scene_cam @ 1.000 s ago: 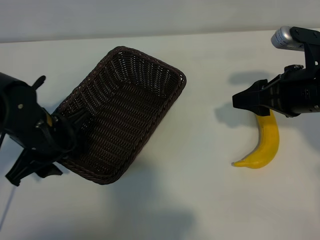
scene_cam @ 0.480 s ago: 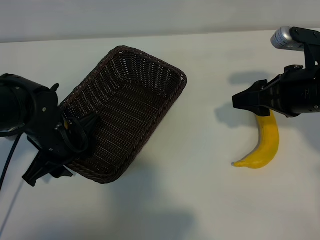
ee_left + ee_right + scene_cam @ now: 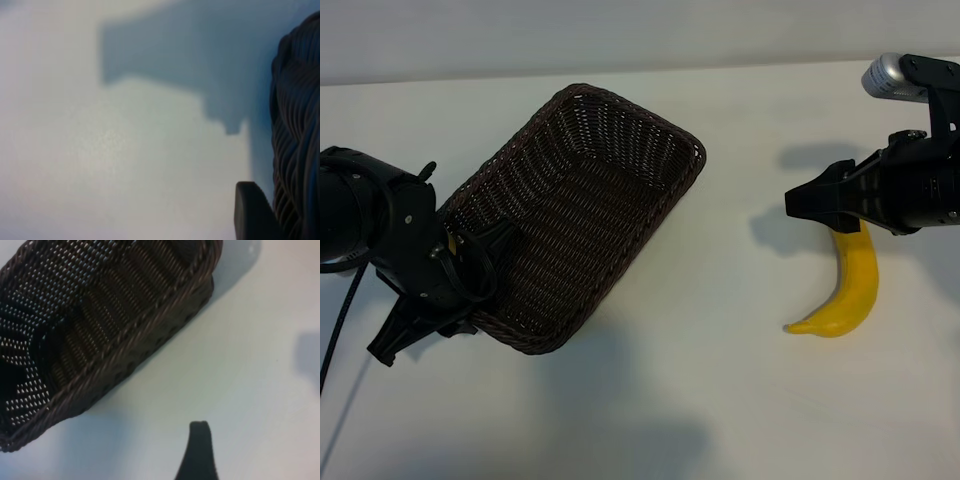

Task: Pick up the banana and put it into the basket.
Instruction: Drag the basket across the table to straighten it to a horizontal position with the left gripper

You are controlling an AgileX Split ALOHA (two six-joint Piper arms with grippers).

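The curved, smooth bright-yellow banana (image 3: 848, 290) lies on the white desk (image 3: 720, 400) near its right edge, well apart from the rectangular dark-brown woven wicker basket (image 3: 620, 160), which sits toward the left side of the desk. The right claw (image 3: 805, 203) hangs just above the upper end of the banana and hides that end. The long axis of the banana runs from under this claw down toward the near edge of the desk, and its pointed tip bends to the left. So the right arm is clearly the nearer one, and I judge that the banana lies almost directly below and slightly behind the fingertips, so the next move needs mostly a descent along that axis.

The right claw stands wide open and holds nothing. In the right wrist view only one dark fingertip (image 3: 199, 452) shows, with the basket beyond it, and the banana is not in that view at all.

The left claw (image 3: 470, 262) is at the near-left corner of the basket, with its fingers on either side of the woven rim. It seems partly closed there, but I cannot tell if it truly grips the rim, because the black arm covers that place. The left wrist view gives only one finger (image 3: 252, 212) beside the wicker wall, cut off at the edge.
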